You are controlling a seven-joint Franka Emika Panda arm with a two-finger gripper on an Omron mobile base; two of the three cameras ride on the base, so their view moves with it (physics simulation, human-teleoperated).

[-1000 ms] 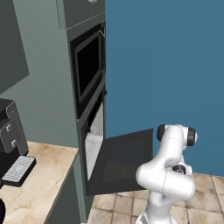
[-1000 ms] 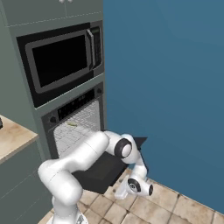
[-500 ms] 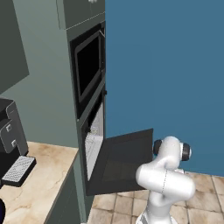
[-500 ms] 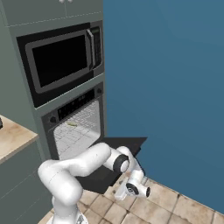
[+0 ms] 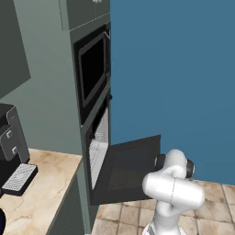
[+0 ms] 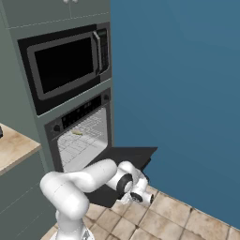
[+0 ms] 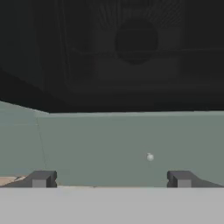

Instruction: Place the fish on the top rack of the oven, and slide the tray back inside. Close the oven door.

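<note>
The small yellowish fish [image 6: 77,133] lies on the wire top rack [image 6: 83,142], which sits inside the oven cavity; this tray also shows edge-on as a rack [image 5: 95,151]. The black oven door [image 6: 127,157] hangs open, roughly level, and appears as a dark oven door [image 5: 130,169] from the other side. My arm reaches down low, with the hand [image 6: 139,195] just below the door's front edge. In the hand view my gripper [image 7: 111,180] is open, its fingertips [image 7: 42,178] wide apart with nothing between them, facing a grey-green cabinet panel [image 7: 122,144] under a dark surface.
A black microwave [image 6: 65,63] is built in above the oven. A beige counter [image 5: 41,197] with a dark coffee machine [image 5: 11,147] stands to the left. A blue wall [image 6: 187,93] runs to the right, above a tiled floor [image 6: 178,220].
My arm has folded downward and the hand has stayed just under the door's front edge. The door, rack and fish have not moved.
</note>
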